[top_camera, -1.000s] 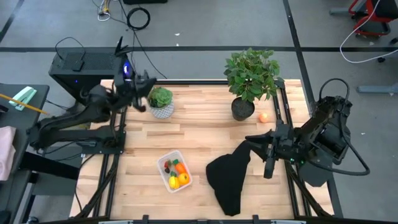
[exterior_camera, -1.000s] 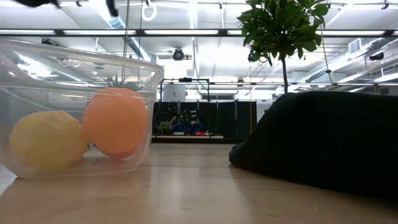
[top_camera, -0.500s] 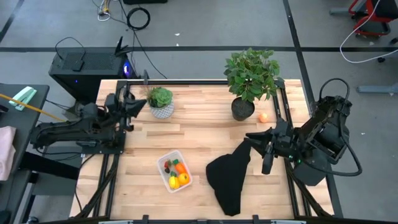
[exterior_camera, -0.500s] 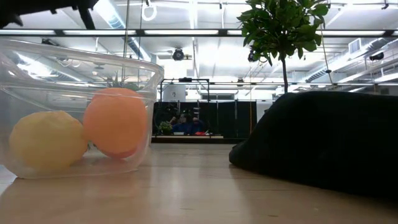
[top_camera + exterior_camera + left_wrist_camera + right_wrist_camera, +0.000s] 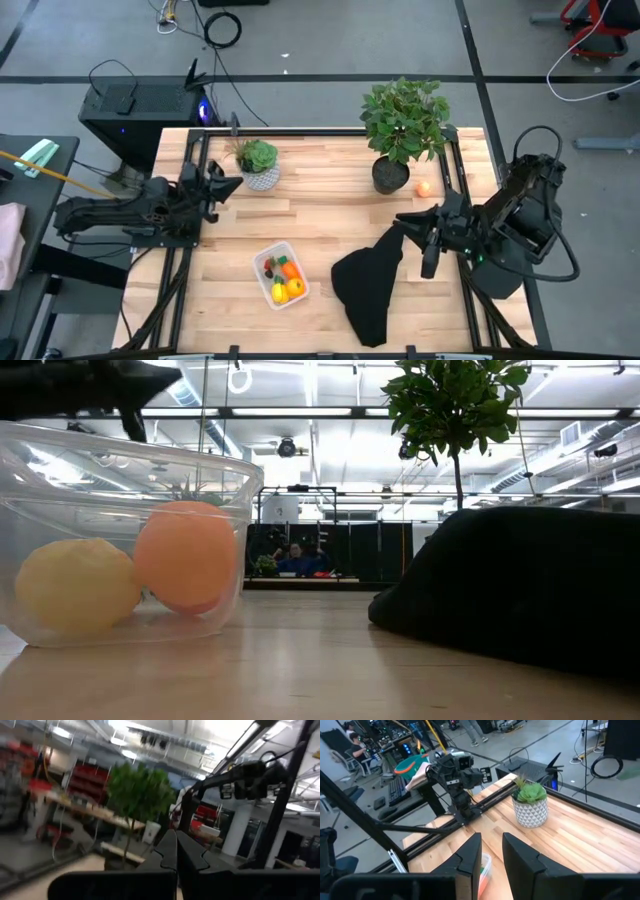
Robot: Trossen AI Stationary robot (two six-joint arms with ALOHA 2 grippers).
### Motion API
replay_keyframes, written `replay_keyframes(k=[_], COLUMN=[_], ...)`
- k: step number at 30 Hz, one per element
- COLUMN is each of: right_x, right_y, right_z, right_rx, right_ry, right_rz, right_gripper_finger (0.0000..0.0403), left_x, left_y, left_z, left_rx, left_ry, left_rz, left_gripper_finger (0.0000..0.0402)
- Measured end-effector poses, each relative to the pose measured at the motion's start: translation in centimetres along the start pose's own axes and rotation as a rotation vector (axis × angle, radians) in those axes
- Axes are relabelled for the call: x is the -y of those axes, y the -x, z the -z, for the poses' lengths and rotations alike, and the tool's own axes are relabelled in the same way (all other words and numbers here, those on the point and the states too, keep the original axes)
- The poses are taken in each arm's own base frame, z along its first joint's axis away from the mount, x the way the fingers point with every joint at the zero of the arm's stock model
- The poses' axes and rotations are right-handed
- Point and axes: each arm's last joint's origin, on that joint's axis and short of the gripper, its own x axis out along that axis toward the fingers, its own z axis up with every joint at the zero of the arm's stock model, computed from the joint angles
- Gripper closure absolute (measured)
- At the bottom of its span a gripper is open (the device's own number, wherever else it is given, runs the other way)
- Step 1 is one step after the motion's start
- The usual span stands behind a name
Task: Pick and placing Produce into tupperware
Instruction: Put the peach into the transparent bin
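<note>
table point(image 5: 310, 215): left fingers point(image 5: 176, 851) closed, empty; right fingers point(image 5: 492, 855) slightly apart.

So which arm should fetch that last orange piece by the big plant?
Right, probably. The orange piece lies near the right claw, while the left claw sits at the table's far left edge.

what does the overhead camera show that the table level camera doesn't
Only the overhead view shows both arms: the left gripper near the table's left edge and the right gripper over the right side. It also shows the small potted plant, a loose orange fruit beside the big plant's pot, and the whole wooden table.

Only the table-level view shows the room behind, with ceiling lights and a person far off.

Both show the clear container holding produce, the black cloth and the tall plant.
</note>
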Motion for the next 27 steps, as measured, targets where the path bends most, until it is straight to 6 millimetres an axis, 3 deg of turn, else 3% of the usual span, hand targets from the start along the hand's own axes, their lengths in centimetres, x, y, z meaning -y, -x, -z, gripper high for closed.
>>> replay_keyframes(k=[3,12,16,19,23,27], right_x=[0.4,2.2,2.9,3.6,5.6,8.8], right_y=[0.6,4.1,4.4,3.6,2.9,3.9], right_z=[0.6,2.7,3.6,5.5,7.5,7.1], right_rx=[-0.023,-0.085,-0.26,-0.415,-0.473,-0.335], right_ry=[-0.006,-0.062,-0.079,-0.05,-0.064,-0.138], right_rz=[0.006,-0.023,-0.026,0.031,0.113,0.051], right_gripper_finger=[0.0319,0.0326,0.0333,0.0339,0.0347,0.0356], left_x=[-0.4,-0.4,-0.4,-0.4,-0.4,-0.5], left_y=[0.4,0.4,0.4,0.4,0.4,0.4], left_z=[0.9,0.6,0.6,0.6,0.6,0.5], left_rx=[-0.009,0.029,0.03,0.031,0.04,0.043], left_ry=[0.069,0.082,0.081,0.082,0.082,0.089], left_rz=[-0.012,-0.013,-0.015,-0.021,-0.044,-0.047], left_gripper_finger=[0.0401,0.04,0.04,0.04,0.0396,0.0399])
